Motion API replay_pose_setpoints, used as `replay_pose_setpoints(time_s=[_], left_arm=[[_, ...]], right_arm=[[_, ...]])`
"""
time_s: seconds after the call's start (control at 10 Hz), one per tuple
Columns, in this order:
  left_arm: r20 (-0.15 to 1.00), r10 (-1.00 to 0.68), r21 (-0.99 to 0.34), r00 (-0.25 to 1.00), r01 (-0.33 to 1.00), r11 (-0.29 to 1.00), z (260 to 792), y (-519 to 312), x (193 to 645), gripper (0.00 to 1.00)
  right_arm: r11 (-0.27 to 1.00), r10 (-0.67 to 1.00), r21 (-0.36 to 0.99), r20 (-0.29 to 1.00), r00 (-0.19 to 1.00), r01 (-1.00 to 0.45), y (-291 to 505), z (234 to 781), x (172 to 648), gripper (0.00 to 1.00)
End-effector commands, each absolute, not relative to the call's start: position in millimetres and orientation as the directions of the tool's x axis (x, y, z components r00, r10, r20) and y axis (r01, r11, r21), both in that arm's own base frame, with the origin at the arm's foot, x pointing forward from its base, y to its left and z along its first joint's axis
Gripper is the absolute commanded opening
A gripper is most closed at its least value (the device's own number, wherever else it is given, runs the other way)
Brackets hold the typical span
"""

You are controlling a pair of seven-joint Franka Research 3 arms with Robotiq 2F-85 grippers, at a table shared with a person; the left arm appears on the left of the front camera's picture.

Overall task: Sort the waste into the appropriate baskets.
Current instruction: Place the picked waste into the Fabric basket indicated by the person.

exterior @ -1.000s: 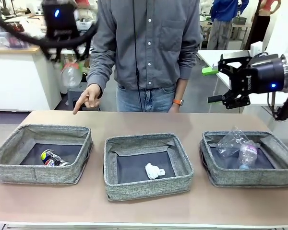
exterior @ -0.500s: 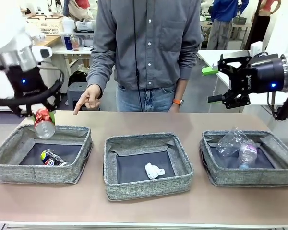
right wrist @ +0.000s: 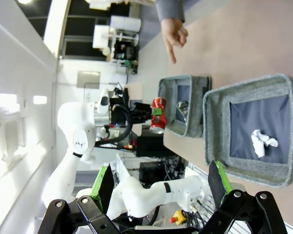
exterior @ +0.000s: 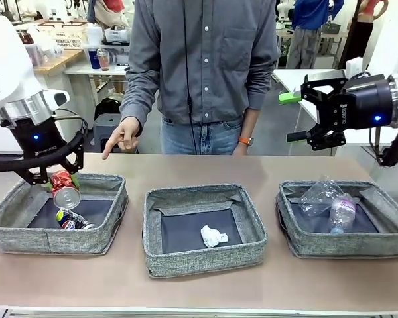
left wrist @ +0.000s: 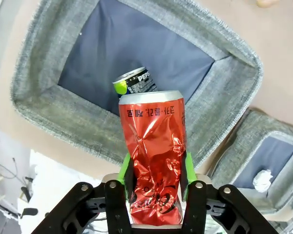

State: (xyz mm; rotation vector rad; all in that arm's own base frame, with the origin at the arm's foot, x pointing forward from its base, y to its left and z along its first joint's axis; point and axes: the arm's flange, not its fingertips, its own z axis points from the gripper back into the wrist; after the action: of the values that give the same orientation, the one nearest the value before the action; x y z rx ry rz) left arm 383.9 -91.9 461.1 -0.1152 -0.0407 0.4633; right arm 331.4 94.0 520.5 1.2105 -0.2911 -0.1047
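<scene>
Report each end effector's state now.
Left end effector: closed on the crushed red can, above the left basket.
Right end effector: open, holding nothing.

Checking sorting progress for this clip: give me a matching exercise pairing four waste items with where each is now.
Items:
1. crushed red can
2. crushed dark-silver can
3. crumpled white tissue
4. clear plastic bottle

Places:
A. middle basket
B. right basket
C. held in the left gripper
D. lying in the left basket

Pairs: 1-C, 2-D, 3-A, 4-B
</scene>
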Motion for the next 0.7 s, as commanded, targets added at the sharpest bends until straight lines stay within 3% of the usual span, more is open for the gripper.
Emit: replay_pose_setpoints(time_s=[0.0,0.2,0.4,0.6], left_arm=[[0.026,0.465,-0.149,0.885,-0.457,0.877,459.1,-91.8,383.9,0.43],[0.026,0.466,-0.140,0.885,-0.458,0.878,458.1,-90.1,385.7,0.43],[0.048,0.461,-0.119,0.886,-0.453,0.883,457.8,-86.5,386.6,1.00],[0.061,0.463,-0.127,0.884,-0.453,0.882,458.9,-84.6,387.9,1.00]], right_arm=[[0.330,-0.237,0.939,0.185,0.954,-0.100,96.3,518.5,333.7,1.00],[0.330,-0.237,0.939,0.185,0.954,-0.100,96.3,518.5,333.7,1.00],[0.330,-0.237,0.939,0.185,0.954,-0.100,96.3,518.5,333.7,1.00],[0.330,-0.237,0.939,0.185,0.954,-0.100,96.3,518.5,333.7,1.00]])
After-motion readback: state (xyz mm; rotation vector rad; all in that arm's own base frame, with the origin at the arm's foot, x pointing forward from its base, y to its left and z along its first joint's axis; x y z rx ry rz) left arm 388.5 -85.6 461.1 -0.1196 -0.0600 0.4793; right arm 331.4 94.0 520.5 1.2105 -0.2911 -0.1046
